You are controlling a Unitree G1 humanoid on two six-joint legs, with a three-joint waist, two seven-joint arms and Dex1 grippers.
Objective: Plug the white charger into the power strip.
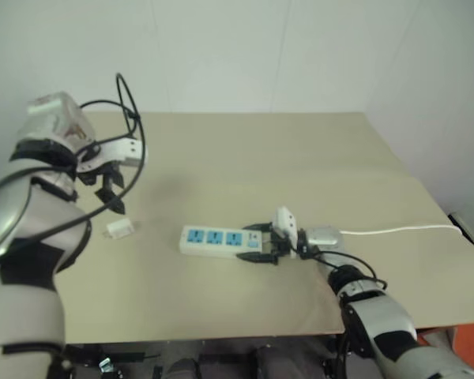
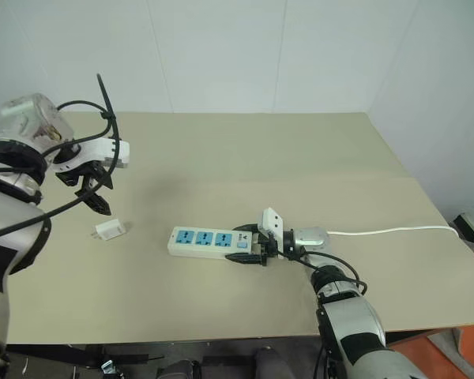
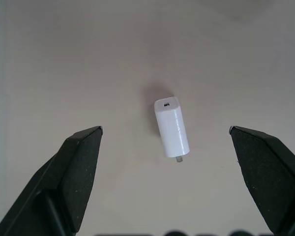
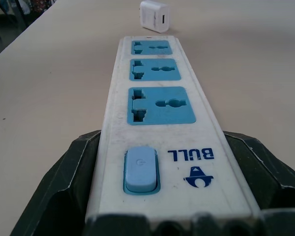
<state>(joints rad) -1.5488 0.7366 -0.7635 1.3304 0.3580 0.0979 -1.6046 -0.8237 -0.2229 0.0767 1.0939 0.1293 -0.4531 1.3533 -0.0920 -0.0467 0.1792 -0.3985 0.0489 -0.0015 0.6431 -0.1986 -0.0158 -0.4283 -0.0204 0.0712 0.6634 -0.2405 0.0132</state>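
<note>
At the left of the frame the left gripper (image 2: 95,193) hangs above the table (image 1: 245,150), pointing steeply downward, its two black fingers (image 3: 76,167) spread wide with nothing between them. Directly below it, apart from the fingertips, lies the white charger (image 2: 109,230) on its side on the bare tabletop, left of centre. In the wrist view it is a small rounded white block (image 3: 171,127) with a tiny port at one end and a short metal prong showing at the other.

Low and right of centre, the right gripper (image 1: 262,242) lies nearly level and points toward the left of the frame, its jaws closed around the switch end of the power strip (image 1: 220,239), one finger (image 4: 64,187) pressed against each long side.

The strip lies flat across the middle of the table, a white bar with three blue socket faces in a row, a pale blue rocker switch (image 4: 140,169) and blue lettering at the gripped end. Its thin white cord (image 2: 395,231) runs off toward the right edge. Charger and strip lie near each other but not touching, with open tabletop between.
</note>
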